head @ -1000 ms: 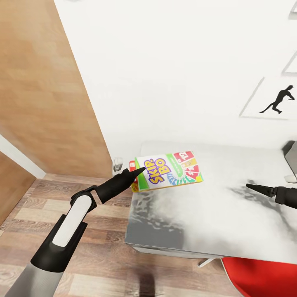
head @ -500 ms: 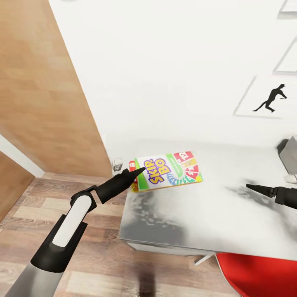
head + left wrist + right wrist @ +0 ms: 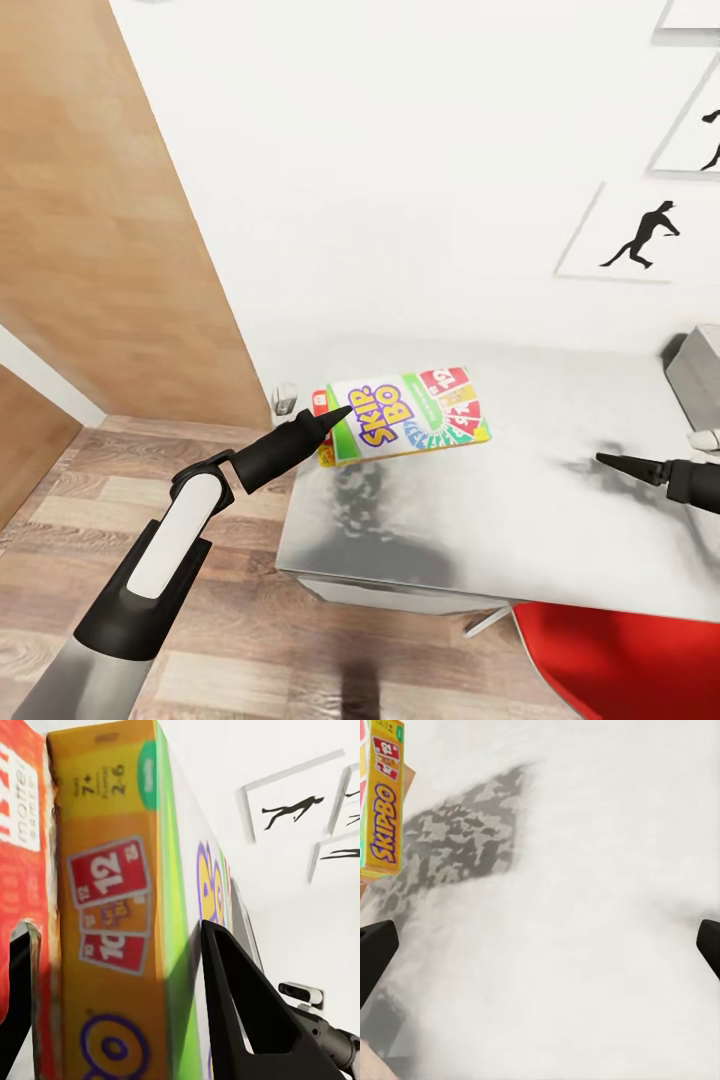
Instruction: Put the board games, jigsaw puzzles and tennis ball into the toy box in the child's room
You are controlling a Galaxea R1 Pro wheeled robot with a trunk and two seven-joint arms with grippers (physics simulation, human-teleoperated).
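One board game (image 3: pixel 405 415), the SKIP-BO box, pinched at its end by the left gripper (image 3: pixel 335 415) and carried flat above the surface (image 3: pixel 520 520), presumably for the toy box (image 3: pixel 700 370) at 3 o'clock. Right gripper (image 3: pixel 612 461) spread wide, empty. Versus earlier: view swung, grip unchanged.
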